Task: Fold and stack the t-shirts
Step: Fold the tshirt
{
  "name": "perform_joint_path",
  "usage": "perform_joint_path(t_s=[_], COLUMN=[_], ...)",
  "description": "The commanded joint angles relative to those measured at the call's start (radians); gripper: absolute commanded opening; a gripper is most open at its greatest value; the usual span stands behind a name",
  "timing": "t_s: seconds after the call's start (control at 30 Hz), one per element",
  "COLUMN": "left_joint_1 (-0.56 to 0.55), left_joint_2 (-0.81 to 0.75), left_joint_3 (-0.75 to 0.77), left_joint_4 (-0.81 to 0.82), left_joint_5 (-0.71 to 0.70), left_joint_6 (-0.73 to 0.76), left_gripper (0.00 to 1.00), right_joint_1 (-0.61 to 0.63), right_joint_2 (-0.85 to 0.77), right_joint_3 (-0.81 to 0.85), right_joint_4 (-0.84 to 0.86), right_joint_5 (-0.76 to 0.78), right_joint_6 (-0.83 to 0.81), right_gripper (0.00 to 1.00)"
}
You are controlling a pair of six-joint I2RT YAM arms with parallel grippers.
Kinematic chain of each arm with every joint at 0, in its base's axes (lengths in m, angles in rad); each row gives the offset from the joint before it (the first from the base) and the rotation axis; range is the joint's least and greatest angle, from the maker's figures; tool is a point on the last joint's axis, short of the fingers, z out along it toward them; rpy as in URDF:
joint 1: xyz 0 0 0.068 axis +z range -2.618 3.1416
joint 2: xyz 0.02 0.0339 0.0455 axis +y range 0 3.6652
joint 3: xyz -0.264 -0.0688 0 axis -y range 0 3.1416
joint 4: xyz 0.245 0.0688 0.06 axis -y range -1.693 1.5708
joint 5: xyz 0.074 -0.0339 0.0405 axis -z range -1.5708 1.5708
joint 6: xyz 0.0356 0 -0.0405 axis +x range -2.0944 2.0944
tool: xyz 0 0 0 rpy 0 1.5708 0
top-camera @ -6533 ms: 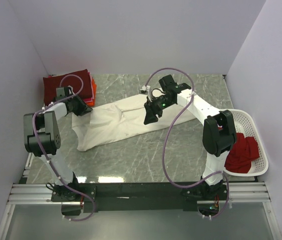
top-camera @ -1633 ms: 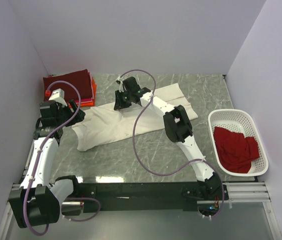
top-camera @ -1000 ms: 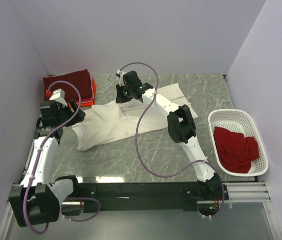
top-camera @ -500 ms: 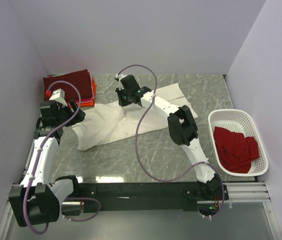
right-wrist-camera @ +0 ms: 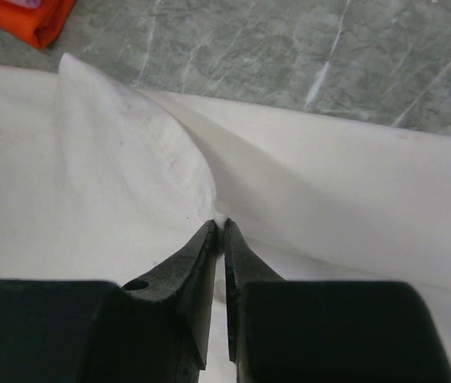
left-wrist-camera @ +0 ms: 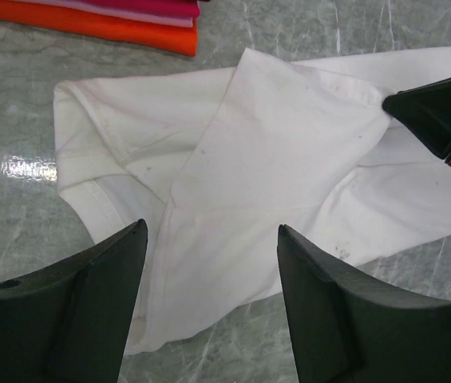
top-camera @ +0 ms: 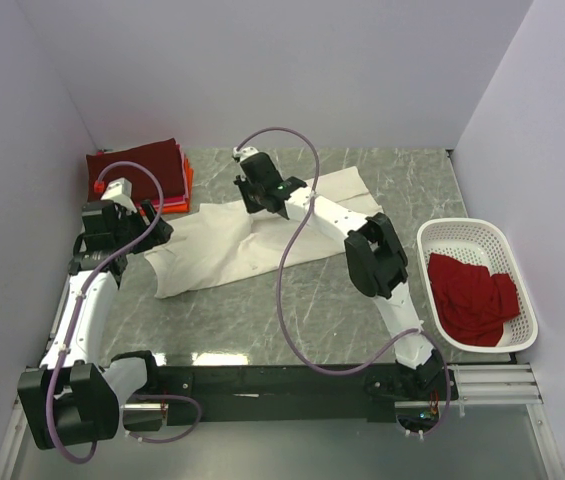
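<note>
a grey-green marble table (top-camera: 262, 310) with pale veins fills the cell. plain pale walls with a faint lilac cast close it on three sides: back wall (top-camera: 282, 70), left wall (top-camera: 12, 180), right wall (top-camera: 552, 150). a black rail (top-camera: 282, 383) on silver bars (top-camera: 62, 385) runs along the near edge. the light is soft and even, with a glare patch (top-camera: 200, 357) on the marble near the rail.

Top camera sits high above the near edge of the worktop (top-camera: 262, 320), looking down on all of it with the white t-shirt (top-camera: 227, 250) mid-frame, the left wrist camera looks down from just off that shirt's left end, the right wrist camera sits tight against its far edge, and all three share that shirt.
</note>
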Motion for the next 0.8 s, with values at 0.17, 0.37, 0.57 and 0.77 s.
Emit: perform_joint_path(t_s=[0.17,0.37,0.57,0.77], left_joint_1=[-0.001,-0.001,-0.001,0.001], left_joint_2=[0.028,0.021,0.041,0.061], left_joint_3=[0.033,0.022,0.011,-0.045], left_joint_4=[0.010,0.019,-0.006,-0.159], left_joint_5=[0.044,0.024,0.001,-0.003], left_joint_6=[0.028,0.005,-0.171,-0.331], left_gripper=[0.71,0.70,0.67,0.63], right_joint_1=[0.007,-0.039,-0.151,-0.216], right_joint_2=[-0.020,-0.068,-0.233,-0.512], right_joint_3=[0.028,0.014,-0.097,-0.477], right_joint_4=[0.000,-0.028,-0.227,-0.352], right_joint_5=[0.080,0.035,-0.495,-0.905], right_joint_6=[-0.022,-0.059,-0.388,-0.899], right_gripper=[0.38,0.47,0.50,0.59])
